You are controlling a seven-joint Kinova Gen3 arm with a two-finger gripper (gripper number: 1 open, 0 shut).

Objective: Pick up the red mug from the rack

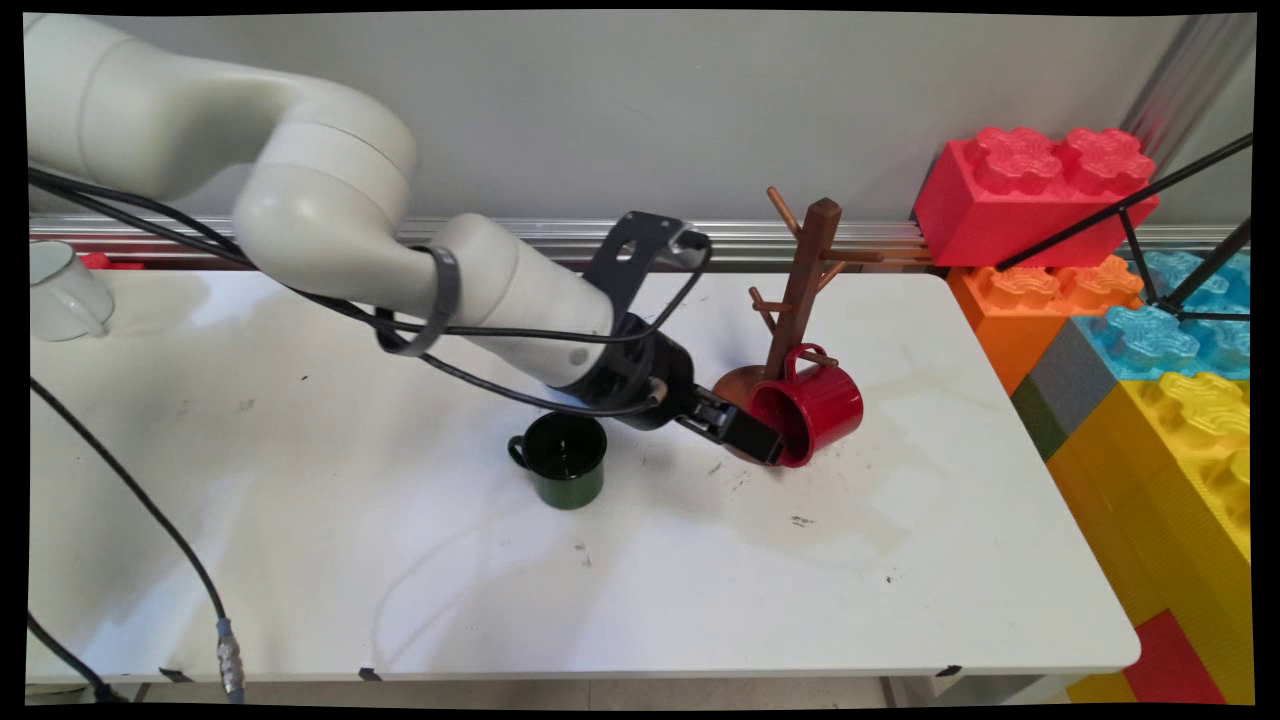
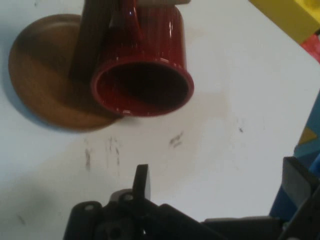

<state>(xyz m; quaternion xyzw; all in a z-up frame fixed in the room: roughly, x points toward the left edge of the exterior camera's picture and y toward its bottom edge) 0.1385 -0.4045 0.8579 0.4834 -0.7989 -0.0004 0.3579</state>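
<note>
Looking down from the main view, I see my black two-finger gripper (image 1: pixel 757 443) low over the white table (image 1: pixel 640 580), right in front of the mouth of a glossy red enamel mug (image 1: pixel 812 408). The mug hangs tilted by its handle on a low peg of the brown wooden mug tree (image 1: pixel 806 275), its open mouth turned toward the gripper and its rim close to the tree's round wooden base (image 2: pixel 37 75). In the hand view the gripper's fingers stand spread wide, one fingertip (image 2: pixel 141 180) near the middle and the other at the right edge, with bare tabletop between them; they hold nothing and are just short of the mug's rim. I cannot tell from the main view whether a finger touches the mug.

A dark green enamel mug (image 1: pixel 563 459) stands upright on the table just left of the gripper's wrist. A white cup (image 1: pixel 62 290) sits at the far left edge. Large plastic building blocks in red, orange, blue and yellow (image 1: pixel 1140 330) are stacked beside the table's right end.
</note>
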